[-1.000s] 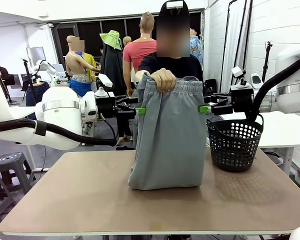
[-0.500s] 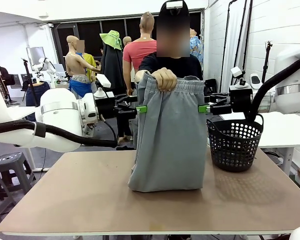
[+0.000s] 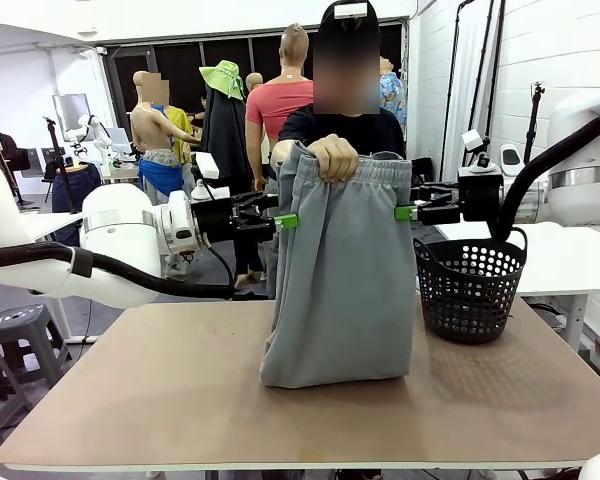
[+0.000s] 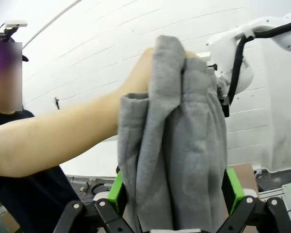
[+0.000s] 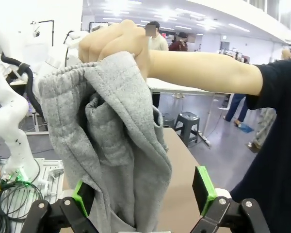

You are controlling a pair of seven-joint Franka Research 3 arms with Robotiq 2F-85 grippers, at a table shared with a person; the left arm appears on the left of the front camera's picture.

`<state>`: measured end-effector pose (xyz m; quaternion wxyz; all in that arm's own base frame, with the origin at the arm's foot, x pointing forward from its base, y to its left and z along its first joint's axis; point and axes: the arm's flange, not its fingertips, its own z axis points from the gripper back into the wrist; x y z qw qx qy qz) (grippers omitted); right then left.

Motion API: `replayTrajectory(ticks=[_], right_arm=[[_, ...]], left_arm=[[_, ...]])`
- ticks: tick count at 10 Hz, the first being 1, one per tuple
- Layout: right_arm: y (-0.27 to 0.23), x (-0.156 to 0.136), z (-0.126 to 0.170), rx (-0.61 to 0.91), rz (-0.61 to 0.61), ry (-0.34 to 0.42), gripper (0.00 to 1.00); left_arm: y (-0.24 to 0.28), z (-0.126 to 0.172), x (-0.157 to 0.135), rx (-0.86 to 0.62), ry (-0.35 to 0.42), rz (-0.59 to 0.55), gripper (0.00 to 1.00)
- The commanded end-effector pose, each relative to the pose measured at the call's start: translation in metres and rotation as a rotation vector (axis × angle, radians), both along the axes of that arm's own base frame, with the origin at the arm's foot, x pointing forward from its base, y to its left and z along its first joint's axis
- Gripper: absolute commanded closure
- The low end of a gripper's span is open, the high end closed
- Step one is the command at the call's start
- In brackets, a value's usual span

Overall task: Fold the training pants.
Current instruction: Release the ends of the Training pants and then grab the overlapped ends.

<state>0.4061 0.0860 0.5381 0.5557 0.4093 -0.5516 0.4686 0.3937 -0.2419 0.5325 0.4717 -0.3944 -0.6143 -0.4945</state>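
The light grey training pants (image 3: 340, 280) hang upright from the person's hand (image 3: 330, 158), which grips the gathered waistband; their lower end rests on the table (image 3: 130, 400). My left gripper (image 3: 285, 221) is level with the pants' left edge just below the waistband, and my right gripper (image 3: 405, 212) is at the right edge. In the left wrist view the left gripper (image 4: 174, 189) is open, its green pads either side of the bunched cloth (image 4: 179, 145). The right wrist view has the right gripper (image 5: 143, 191) open too, with the cloth (image 5: 111, 160) hanging between its fingers.
A black mesh basket (image 3: 470, 290) stands on the table to the right of the pants, just under my right arm. The person stands at the far edge behind the pants. Bare tabletop lies in front and to the left.
Both grippers have crept slightly inward toward the pants' edges. The person's hand and the pants have shifted very little.
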Motion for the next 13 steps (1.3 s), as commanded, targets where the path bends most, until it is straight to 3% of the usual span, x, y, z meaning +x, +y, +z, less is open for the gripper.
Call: replayTrajectory(ticks=[1, 4, 8, 13], right_arm=[[0.002, 0.005, -0.005, 0.1, 0.138, 0.07, 0.0], [-0.008, 0.008, -0.005, 0.105, 0.245, 0.135, 0.0], [0.008, 0.007, 0.0, 0.082, 0.297, 0.106, 0.0], [0.018, -0.009, -0.004, 0.021, 0.381, 0.14, 0.0]], left_arm=[[0.007, 0.003, 0.004, -0.027, 0.017, -0.091, 0.0], [0.003, 0.006, 0.002, 0.004, 0.008, -0.116, 0.0], [-0.008, 0.008, 0.001, 0.034, 0.019, -0.179, 0.0], [-0.016, 0.01, -0.001, 0.073, 0.113, -0.18, 0.0]])
